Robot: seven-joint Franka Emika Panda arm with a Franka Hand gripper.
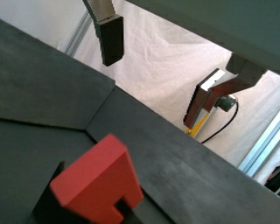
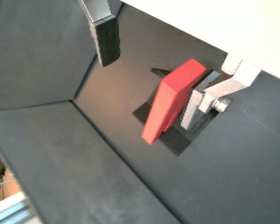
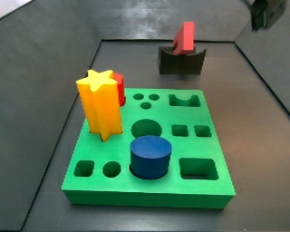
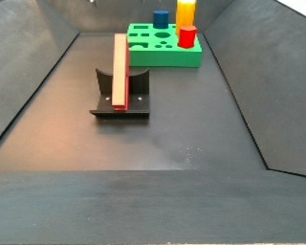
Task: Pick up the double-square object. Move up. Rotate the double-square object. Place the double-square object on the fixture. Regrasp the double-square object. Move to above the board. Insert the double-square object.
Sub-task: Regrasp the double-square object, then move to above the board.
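Gripper cropped, apparently empty; fixture half-hidden.

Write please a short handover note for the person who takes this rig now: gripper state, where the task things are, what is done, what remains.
Gripper: open, holds nothing, raised clear of the fixture.
Double-square object: stands on edge in the fixture, tilted; in both wrist views it is apart from the fingers.
Board: on the floor, apart from the fixture; yellow star and blue cylinder already stand in it.
Done: pick, lift, rotate, place on the fixture.
Left: regrasp, move above the board, insert.
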